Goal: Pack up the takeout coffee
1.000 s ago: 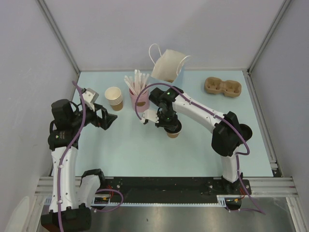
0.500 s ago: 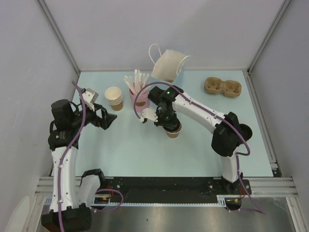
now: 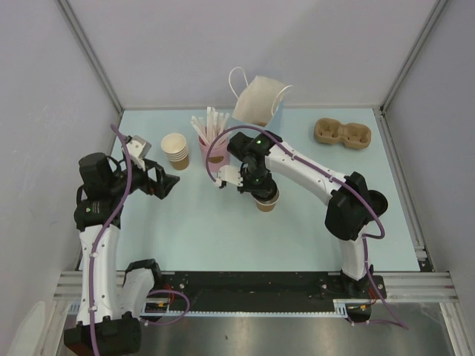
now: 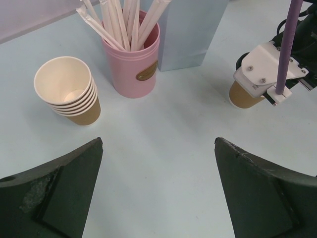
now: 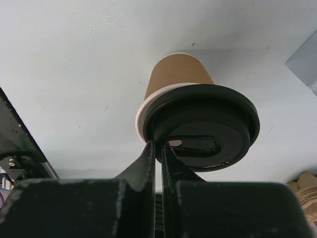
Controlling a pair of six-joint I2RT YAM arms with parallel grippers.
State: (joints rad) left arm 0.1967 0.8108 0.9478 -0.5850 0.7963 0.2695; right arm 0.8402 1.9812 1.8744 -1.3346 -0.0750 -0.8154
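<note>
Right wrist: my R gripper pinched tight on takeout coffee's loose lid by its rim — to fit it on the cup.
L gripper: wide apart, empty, out of the way.
Bag: close by — cup goes in.

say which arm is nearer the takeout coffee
Right. The right arm has its jaws pinched on the lid of the takeout coffee; the left arm sits apart to the robot's left, jaws open.

I look down on a pale blue table boxed in by plain grey panels: a back wall, a left wall and a right wall. I see metal posts running up the back corners. A black strip edges the near side. The light is soft and even, the shadows faint.
</note>
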